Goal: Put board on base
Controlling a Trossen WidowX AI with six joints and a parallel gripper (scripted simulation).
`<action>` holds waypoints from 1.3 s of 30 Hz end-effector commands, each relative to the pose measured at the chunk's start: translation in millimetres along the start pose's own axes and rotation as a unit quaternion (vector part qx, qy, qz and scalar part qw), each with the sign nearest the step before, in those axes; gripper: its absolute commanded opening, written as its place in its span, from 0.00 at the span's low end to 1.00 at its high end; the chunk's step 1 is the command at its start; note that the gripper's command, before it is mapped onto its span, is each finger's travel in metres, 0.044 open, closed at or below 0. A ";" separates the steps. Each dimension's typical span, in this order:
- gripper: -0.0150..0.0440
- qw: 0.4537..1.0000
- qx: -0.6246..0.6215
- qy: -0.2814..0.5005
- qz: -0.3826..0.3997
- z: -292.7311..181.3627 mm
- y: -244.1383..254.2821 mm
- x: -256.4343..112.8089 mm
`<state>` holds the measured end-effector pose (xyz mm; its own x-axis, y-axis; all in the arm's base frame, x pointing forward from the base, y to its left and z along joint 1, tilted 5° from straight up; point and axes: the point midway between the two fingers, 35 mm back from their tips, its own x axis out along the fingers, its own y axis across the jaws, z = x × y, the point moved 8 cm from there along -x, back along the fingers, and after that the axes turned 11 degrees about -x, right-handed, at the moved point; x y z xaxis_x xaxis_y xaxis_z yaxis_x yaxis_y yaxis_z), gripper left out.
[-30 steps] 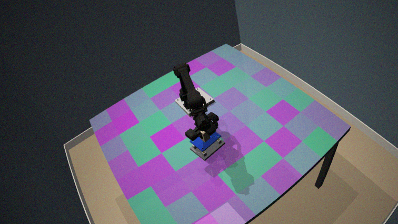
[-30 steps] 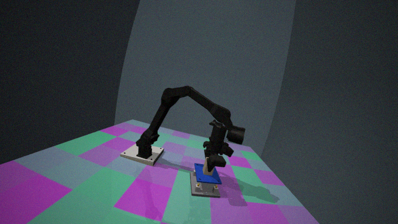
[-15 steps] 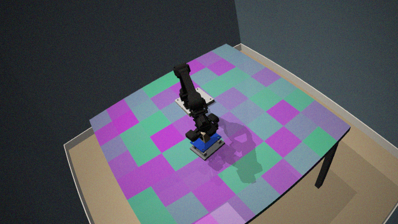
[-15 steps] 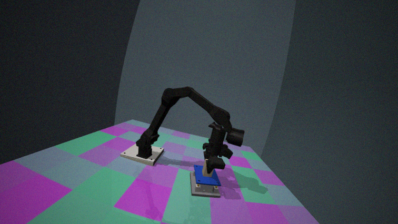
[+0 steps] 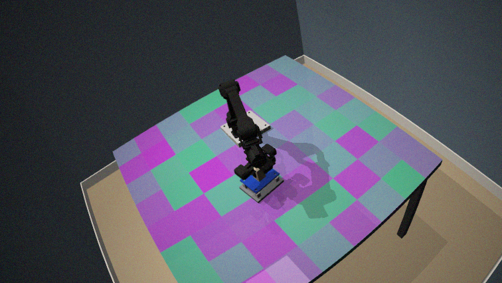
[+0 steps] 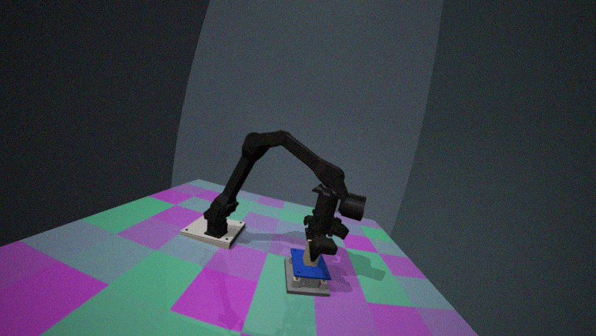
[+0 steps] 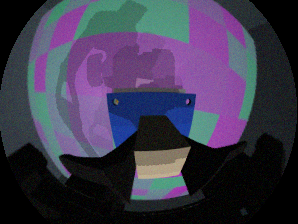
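Exterior view: at lower right of centre, the jaws are gripping the tan handle [image 5: 259,173] [image 6: 310,258] [image 7: 161,164] of the blue board [image 5: 251,183] [image 6: 308,270] [image 7: 125,111], its handle side facing up. The board is hovering over the grey base [image 5: 257,199] [image 6: 294,289], and gold pins [image 6: 296,278] are showing just beneath its near edge. Whether any pin is touching the board, I cannot tell. In the top view, the black arm [image 5: 236,105] [image 6: 299,151] is reaching down from upper centre, while the base is resting on the chequered counter [image 5: 210,173] [image 6: 217,292] [image 7: 215,65]. In the wrist view, two corner holes [image 7: 116,102] are showing, the left one framing something yellowish.
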<state>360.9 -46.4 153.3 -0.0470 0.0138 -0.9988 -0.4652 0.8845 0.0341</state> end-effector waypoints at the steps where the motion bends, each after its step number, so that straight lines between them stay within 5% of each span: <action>1: 0.25 1.000 0.004 0.000 0.000 -1.1 0.9 1.8; 25: 0.25 1.000 -0.001 0.000 0.000 -0.8 0.6 8.6; 39: 0.88 1.000 0.001 0.000 0.000 0.1 0.0 7.1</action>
<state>360.5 -46.2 146.1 -0.0474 0.0147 -0.9988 -0.4638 0.8852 0.0351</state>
